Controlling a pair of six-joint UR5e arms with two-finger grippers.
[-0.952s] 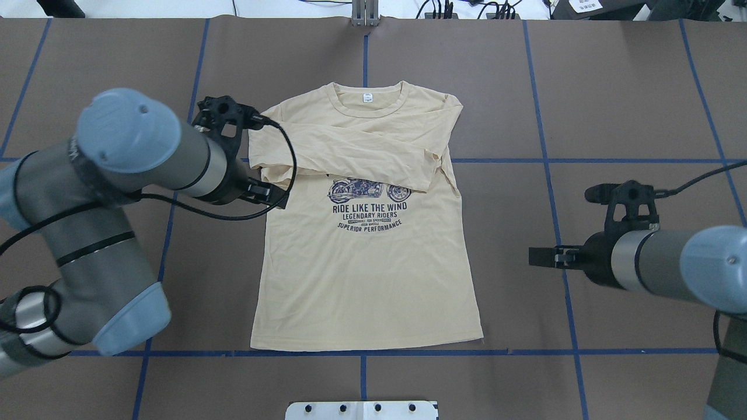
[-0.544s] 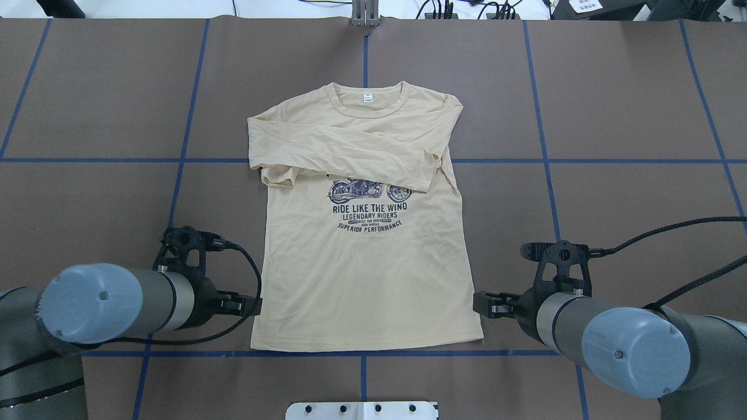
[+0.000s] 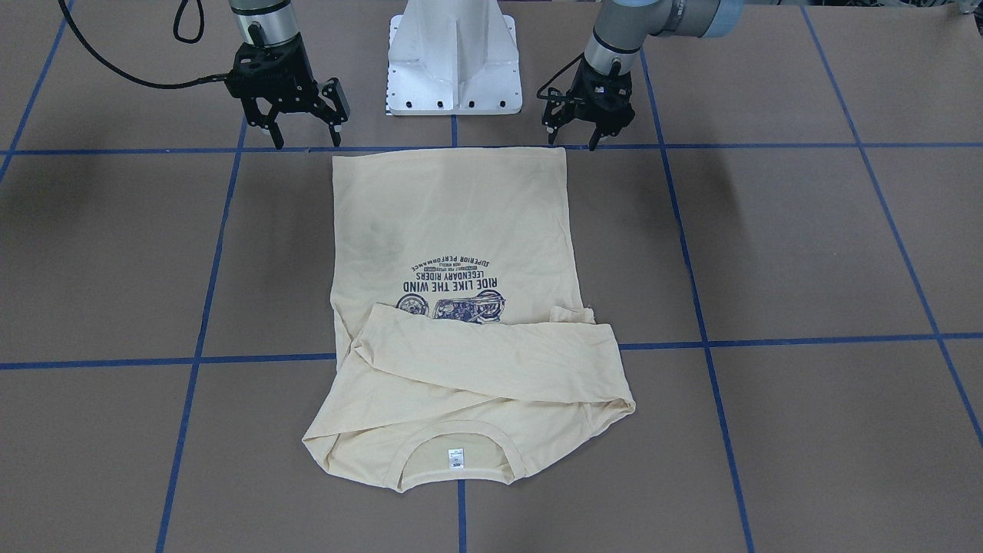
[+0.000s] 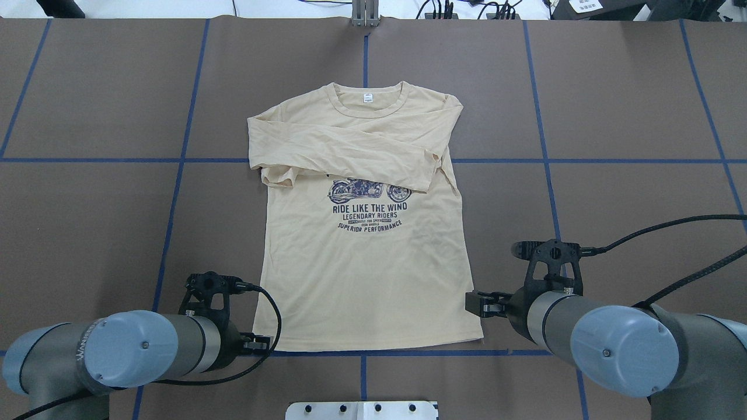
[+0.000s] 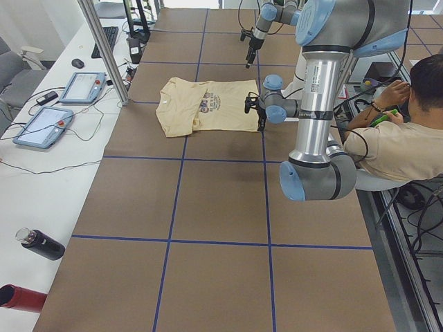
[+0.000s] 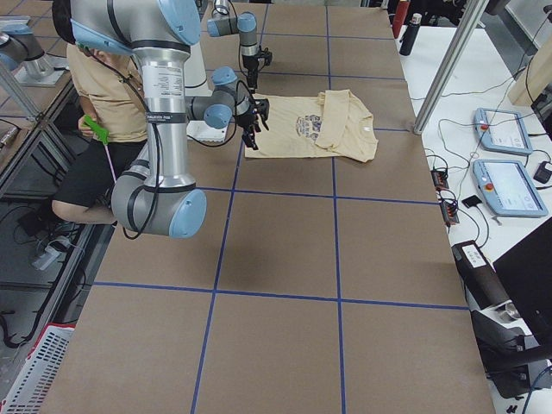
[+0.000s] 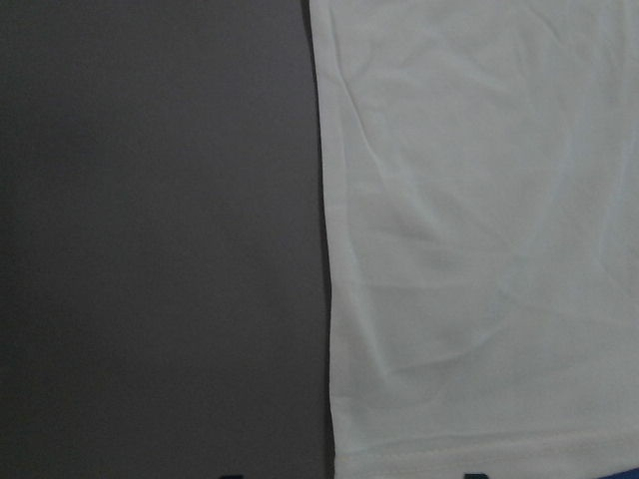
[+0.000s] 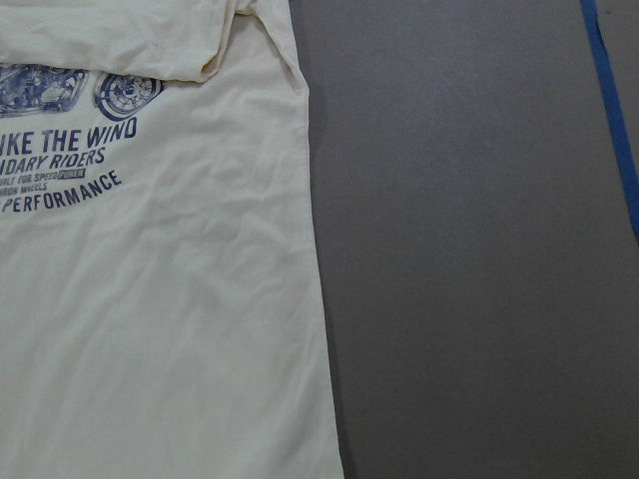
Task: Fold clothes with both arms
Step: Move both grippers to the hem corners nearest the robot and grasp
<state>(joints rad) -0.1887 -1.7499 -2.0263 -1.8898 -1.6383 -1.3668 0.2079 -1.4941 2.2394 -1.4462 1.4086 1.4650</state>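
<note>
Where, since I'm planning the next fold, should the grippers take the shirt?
Probably the two hem corners, from above: left gripper on the left hem corner, right gripper on the right hem corner. The shirt lies flat, sleeves folded across, hem nearest both open grippers.

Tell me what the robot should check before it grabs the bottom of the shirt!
1. Shirt lies flat: ok.
2. Sleeves folded across the chest: ok.
3. Left hand open: ok.
4. Right hand open: ok.
5. Each hand by its own corner of the hem: ok.
6. Hands low enough to pinch the cloth: not yet.
</note>
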